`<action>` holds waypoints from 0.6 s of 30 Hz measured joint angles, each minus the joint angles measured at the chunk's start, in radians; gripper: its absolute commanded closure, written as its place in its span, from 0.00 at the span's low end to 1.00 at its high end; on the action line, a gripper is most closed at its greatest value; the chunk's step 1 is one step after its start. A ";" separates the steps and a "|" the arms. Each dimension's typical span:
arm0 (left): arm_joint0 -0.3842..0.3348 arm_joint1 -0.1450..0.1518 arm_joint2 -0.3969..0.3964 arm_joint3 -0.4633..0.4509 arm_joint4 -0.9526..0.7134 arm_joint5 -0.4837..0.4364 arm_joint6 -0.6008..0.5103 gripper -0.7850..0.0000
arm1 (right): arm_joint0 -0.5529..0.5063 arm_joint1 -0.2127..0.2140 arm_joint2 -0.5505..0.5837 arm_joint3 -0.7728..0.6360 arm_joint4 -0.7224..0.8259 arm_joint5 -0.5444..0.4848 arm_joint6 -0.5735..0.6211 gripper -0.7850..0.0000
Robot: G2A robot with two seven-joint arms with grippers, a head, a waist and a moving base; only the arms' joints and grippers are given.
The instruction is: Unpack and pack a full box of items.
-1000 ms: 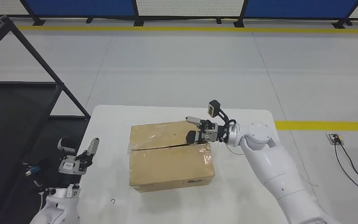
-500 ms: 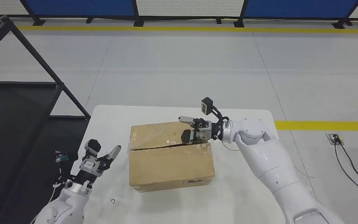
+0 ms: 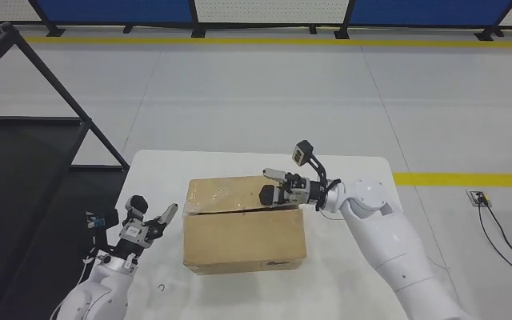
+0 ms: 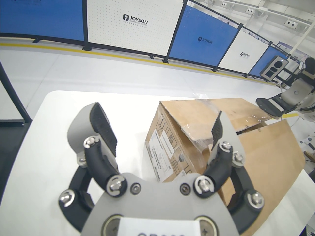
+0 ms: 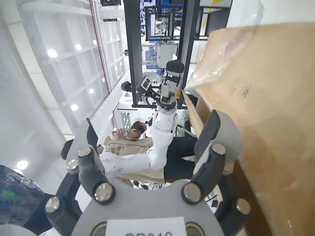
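Sitting in the middle of the white surface (image 3: 160, 168), the cardboard box (image 3: 244, 236) is showing a narrow gap between its top flaps. The right gripper (image 3: 270, 183) is hanging spread at the far flap (image 5: 270, 99), one finger (image 5: 206, 133) lying against the cardboard, pinching nothing. The left gripper (image 3: 154, 210) is hanging spread near the box's other end, apart from it. I am thinking the flap may be slipping off that finger, or the box sliding, because nothing is holding it down
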 measured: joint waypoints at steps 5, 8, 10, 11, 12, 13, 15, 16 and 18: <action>-0.002 0.000 0.004 0.002 0.002 0.004 0.003 0.00 | -0.043 0.014 0.021 -0.081 0.015 0.052 0.051 0.00; -0.002 -0.001 0.005 0.003 0.001 0.010 0.008 0.00 | -0.042 0.020 0.015 -0.090 0.005 0.129 0.102 0.00; -0.002 -0.001 0.006 0.004 0.001 0.013 0.011 0.00 | -0.043 0.019 0.004 -0.086 -0.014 0.149 0.082 0.00; -0.002 -0.001 0.007 0.004 0.000 0.013 0.012 0.00 | -0.042 0.018 -0.001 -0.081 -0.020 0.153 0.069 0.00; -0.003 -0.001 0.007 0.004 -0.001 0.014 0.013 0.00 | -0.041 0.017 -0.006 -0.072 -0.023 0.156 0.056 0.00; -0.004 -0.001 0.008 0.005 -0.001 0.014 0.013 0.00 | -0.039 0.015 -0.010 -0.065 -0.024 0.156 0.048 0.00; -0.007 -0.001 0.010 0.006 -0.002 0.017 0.011 0.00 | -0.033 0.013 -0.019 -0.045 -0.029 0.156 0.029 0.00; -0.008 -0.002 0.012 0.006 -0.002 0.020 0.009 0.00 | -0.030 0.012 -0.022 -0.038 -0.031 0.156 0.023 0.00; -0.014 -0.002 0.013 0.005 0.004 0.032 0.003 0.00 | -0.025 0.009 -0.029 -0.023 -0.031 0.154 0.016 0.00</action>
